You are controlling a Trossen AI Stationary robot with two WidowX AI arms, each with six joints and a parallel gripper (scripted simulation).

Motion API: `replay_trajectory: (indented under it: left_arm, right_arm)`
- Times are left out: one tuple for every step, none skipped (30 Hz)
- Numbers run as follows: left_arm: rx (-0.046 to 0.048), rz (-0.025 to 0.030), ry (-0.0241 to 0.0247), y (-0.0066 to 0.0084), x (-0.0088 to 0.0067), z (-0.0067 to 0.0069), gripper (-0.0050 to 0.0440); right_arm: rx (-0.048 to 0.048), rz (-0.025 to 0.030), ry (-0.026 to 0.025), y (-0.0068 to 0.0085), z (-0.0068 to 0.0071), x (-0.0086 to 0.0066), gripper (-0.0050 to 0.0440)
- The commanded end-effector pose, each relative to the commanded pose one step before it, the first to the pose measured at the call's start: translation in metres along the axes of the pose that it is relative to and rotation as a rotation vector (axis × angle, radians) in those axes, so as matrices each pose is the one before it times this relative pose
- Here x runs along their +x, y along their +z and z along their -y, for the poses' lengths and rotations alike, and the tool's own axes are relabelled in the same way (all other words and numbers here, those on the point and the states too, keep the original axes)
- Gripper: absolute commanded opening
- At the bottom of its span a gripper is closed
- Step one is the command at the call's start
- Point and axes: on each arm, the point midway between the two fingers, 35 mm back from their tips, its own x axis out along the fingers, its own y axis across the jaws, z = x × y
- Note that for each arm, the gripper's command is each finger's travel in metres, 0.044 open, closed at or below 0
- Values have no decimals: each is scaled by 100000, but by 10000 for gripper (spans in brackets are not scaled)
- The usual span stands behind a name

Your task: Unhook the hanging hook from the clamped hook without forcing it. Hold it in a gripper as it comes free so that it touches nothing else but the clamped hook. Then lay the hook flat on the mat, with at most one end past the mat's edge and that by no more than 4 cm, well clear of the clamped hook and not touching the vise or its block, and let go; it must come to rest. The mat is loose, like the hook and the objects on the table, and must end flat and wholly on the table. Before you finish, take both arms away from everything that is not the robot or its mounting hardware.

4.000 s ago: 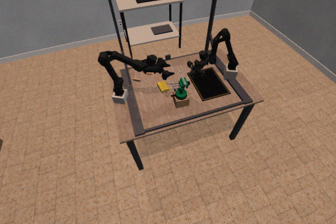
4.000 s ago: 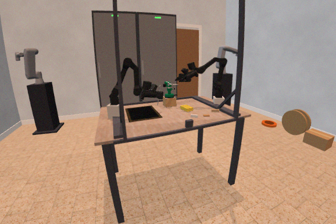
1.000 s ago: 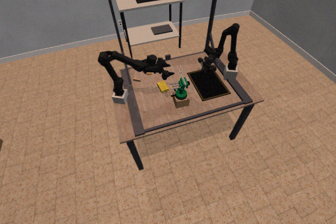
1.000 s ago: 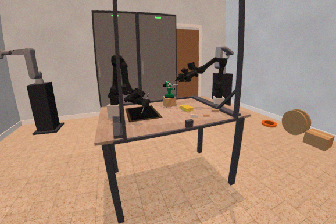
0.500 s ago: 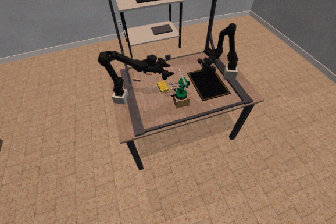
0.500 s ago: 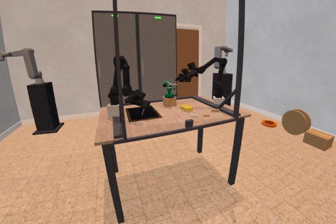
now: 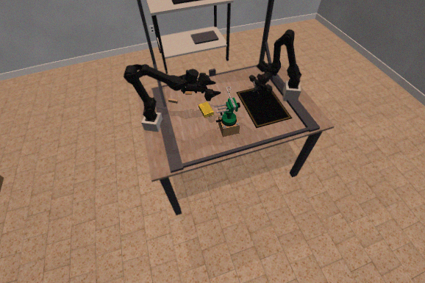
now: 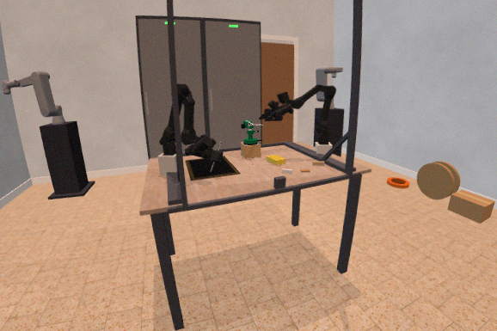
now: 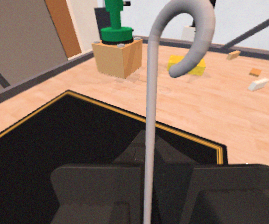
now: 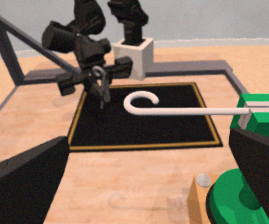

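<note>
My left gripper [image 7: 262, 87] is shut on the shank of a grey metal hook [image 9: 153, 95], which sticks out past the fingers with its curved end far from them. The gripper hangs low over the black mat [image 7: 263, 107], near its far corner. In the right wrist view the gripper [image 10: 99, 84] points the hook down at the mat [image 10: 142, 117]; I cannot tell if the tip touches. The clamped hook [image 10: 177, 109] lies level in the green vise [image 7: 231, 108] on its wooden block [image 7: 230, 129]. My right gripper [image 7: 216, 87] is open and empty, above the table beside the vise.
A yellow block [image 7: 206, 109] lies on the table left of the vise. Small wooden pieces [image 7: 173, 101] and a dark cube [image 7: 212, 71] lie toward the back. A white piece [image 8: 287, 170] lies near the yellow block [image 8: 276, 159]. Frame posts stand at the table's corners.
</note>
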Motion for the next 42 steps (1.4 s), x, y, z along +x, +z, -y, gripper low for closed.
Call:
replay_trajectory:
  left_arm:
    - [-1385, 710, -103, -29, 118, 191, 0]
    - [0, 0, 0, 0, 0, 0, 0]
    - [2, -1, 1, -85, 42, 7, 0]
    - [3, -1, 1, -86, 42, 6, 0]
    - [3, -1, 1, -86, 42, 6, 0]
    - [3, -1, 1, -86, 42, 5, 0]
    - [3, -1, 1, -86, 42, 4, 0]
    - [3, -1, 1, -86, 41, 4, 0]
    - [3, -1, 1, -87, 41, 3, 0]
    - [3, -1, 1, -87, 41, 2, 0]
    - [3, -1, 1, -87, 41, 2, 0]
    - [3, -1, 1, -87, 41, 1, 0]
    - [3, -1, 1, -87, 41, 0, 0]
    - [3, -1, 1, -88, 41, 0, 0]
    - [3, -1, 1, -88, 40, -1, 0]
    - [3, -1, 1, -88, 40, -2, 0]
    - [3, -1, 1, -88, 40, -3, 0]
    - [0, 0, 0, 0, 0, 0, 0]
    - [0, 0, 0, 0, 0, 0, 0]
    - [3, -1, 1, -88, 40, -3, 0]
    - [3, -1, 2, -88, 40, -4, 0]
    - [3, -1, 2, -89, 40, -5, 0]
    - [3, -1, 2, -89, 39, -5, 0]
    - [3, -1, 2, -89, 39, -6, 0]
    - [3, -1, 2, -89, 39, -7, 0]
    - [3, -1, 2, -89, 39, -7, 0]
    - [3, -1, 2, -89, 39, -8, 0]
    - [3, -1, 2, -90, 39, -9, 0]
    - [4, -1, 2, -90, 38, -9, 0]
    - [4, -1, 2, -90, 38, -10, 0]
    - [4, -1, 2, -90, 38, -11, 0]
    - [4, -1, 2, -90, 38, -12, 0]
    - [4, -1, 2, -90, 38, -12, 0]
    - [4, -1, 2, -90, 38, -13, 0]
    - [0, 0, 0, 0, 0, 0, 0]
    - [0, 0, 0, 0, 0, 0, 0]
    - [4, -1, 2, -90, 37, -14, 0]
    - [4, -1, 2, -90, 37, -14, 0]
    - [4, -1, 2, -91, 37, -15, 0]
    - [4, -1, 2, -91, 37, -16, 0]
    - [4, -1, 2, -91, 37, -17, 0]
    - [4, -1, 2, -91, 36, -17, 0]
  right_arm:
    - [-348, 2573, -46, 984, -2, -335, 440]
    - [0, 0, 0, 0, 0, 0, 440]
    - [0, 0, 0, 0, 0, 0, 440]
    - [0, 0, 0, 0, 0, 0, 440]
    - [0, 0, 0, 0, 0, 0, 440]
    - [0, 0, 0, 0, 0, 0, 440]
    - [0, 0, 0, 0, 0, 0, 440]
    - [0, 0, 0, 0, 0, 0, 440]
    - [0, 0, 0, 0, 0, 0, 440]
    - [0, 0, 0, 0, 0, 0, 440]
    - [0, 0, 0, 0, 0, 0, 440]
    - [0, 0, 0, 0, 0, 0, 440]
    - [0, 0, 0, 0, 0, 0, 440]
    - [0, 0, 0, 0, 0, 0, 440]
    - [0, 0, 0, 0, 0, 0, 440]
    - [0, 0, 0, 0, 0, 0, 440]
    - [0, 0, 0, 0, 0, 0, 440]
    - [0, 0, 0, 0, 0, 0, 440]
    - [0, 0, 0, 0, 0, 0, 440]
    - [0, 0, 0, 0, 0, 0, 440]
    - [0, 0, 0, 0, 0, 0, 440]
    - [0, 0, 0, 0, 0, 0, 440]
    - [0, 0, 0, 0, 0, 0, 440]
    - [0, 0, 0, 0, 0, 0, 440]
    - [0, 0, 0, 0, 0, 0, 440]
    - [0, 0, 0, 0, 0, 0, 440]
    - [0, 0, 0, 0, 0, 0, 440]
    - [0, 0, 0, 0, 0, 0, 440]
    - [0, 0, 0, 0, 0, 0, 440]
    - [0, 0, 0, 0, 0, 0, 440]
    - [0, 0, 0, 0, 0, 0, 440]
    - [0, 0, 0, 0, 0, 0, 440]
    - [0, 0, 0, 0, 0, 0, 440]
    - [0, 0, 0, 0, 0, 0, 440]
    - [0, 0, 0, 0, 0, 0, 440]
    - [0, 0, 0, 0, 0, 0, 440]
    - [0, 0, 0, 0, 0, 0, 440]
    - [0, 0, 0, 0, 0, 0, 440]
    - [0, 0, 0, 0, 0, 0, 440]
    - [0, 0, 0, 0, 0, 0, 440]
    - [0, 0, 0, 0, 0, 0, 440]
    - [0, 0, 0, 0, 0, 0, 440]
